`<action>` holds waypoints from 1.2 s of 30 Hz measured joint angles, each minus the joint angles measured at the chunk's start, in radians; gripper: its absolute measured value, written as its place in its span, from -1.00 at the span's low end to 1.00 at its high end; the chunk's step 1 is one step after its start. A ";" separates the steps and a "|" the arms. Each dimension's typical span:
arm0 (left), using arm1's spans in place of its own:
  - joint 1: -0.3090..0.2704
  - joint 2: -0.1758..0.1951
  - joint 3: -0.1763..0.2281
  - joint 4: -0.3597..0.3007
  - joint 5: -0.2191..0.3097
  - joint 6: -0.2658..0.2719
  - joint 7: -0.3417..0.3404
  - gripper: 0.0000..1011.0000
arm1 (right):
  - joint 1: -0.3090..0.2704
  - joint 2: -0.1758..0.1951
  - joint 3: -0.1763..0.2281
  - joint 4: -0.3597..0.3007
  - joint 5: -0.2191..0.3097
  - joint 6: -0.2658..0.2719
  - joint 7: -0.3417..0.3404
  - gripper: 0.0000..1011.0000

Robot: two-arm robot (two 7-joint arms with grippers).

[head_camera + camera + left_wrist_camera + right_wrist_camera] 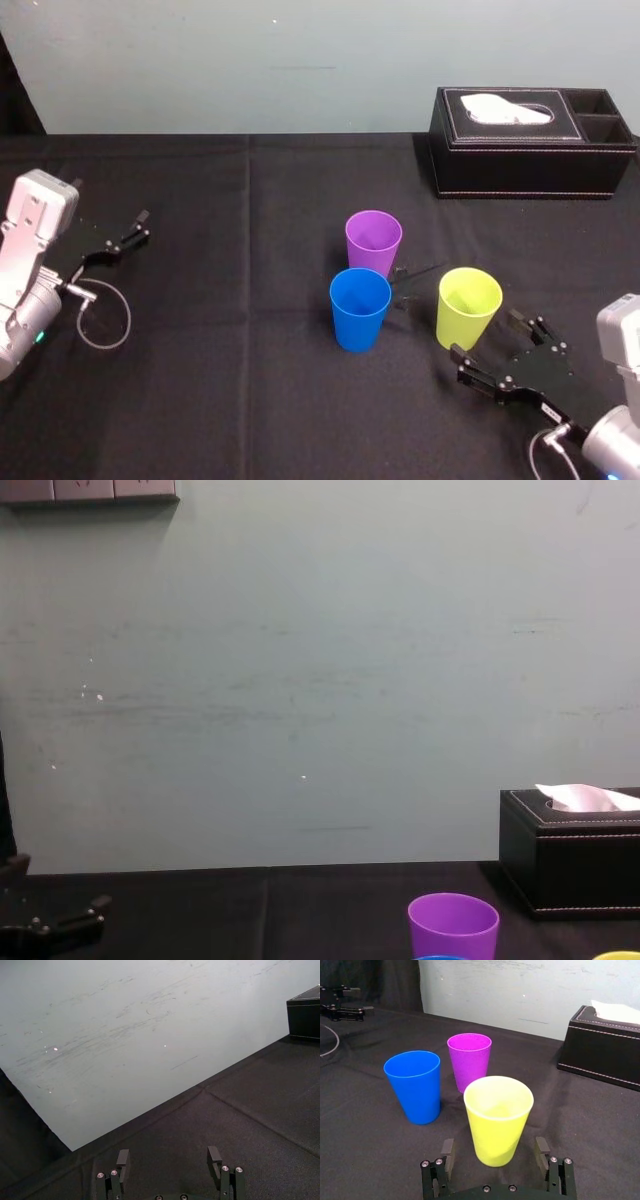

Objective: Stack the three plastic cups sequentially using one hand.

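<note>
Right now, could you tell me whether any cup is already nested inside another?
No, the purple cup, the blue cup and the yellow-green cup each stand upright and apart, with nothing inside.

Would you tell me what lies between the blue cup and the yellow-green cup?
Only bare black cloth separates the blue cup from the yellow-green cup, per the head view.

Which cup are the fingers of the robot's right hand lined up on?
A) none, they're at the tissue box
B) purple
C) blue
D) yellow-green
D: the right gripper has its open fingers facing the yellow-green cup close in front; the blue cup and purple cup stand farther off. The left gripper sits open far to the left.
</note>
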 joint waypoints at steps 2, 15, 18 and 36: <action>0.000 0.000 0.000 0.000 0.000 0.000 0.000 1.00 | 0.007 -0.007 -0.001 0.004 -0.007 0.004 0.000 0.99; 0.000 0.000 0.000 0.000 0.000 0.000 0.000 1.00 | 0.063 -0.076 -0.004 0.061 -0.045 0.013 0.003 0.99; 0.000 0.000 0.000 0.000 0.000 0.000 0.000 1.00 | 0.073 -0.091 -0.004 0.073 -0.049 0.014 0.012 0.99; 0.000 0.000 0.000 0.000 0.000 0.000 0.000 1.00 | 0.135 -0.160 0.005 0.142 -0.080 0.026 0.061 0.99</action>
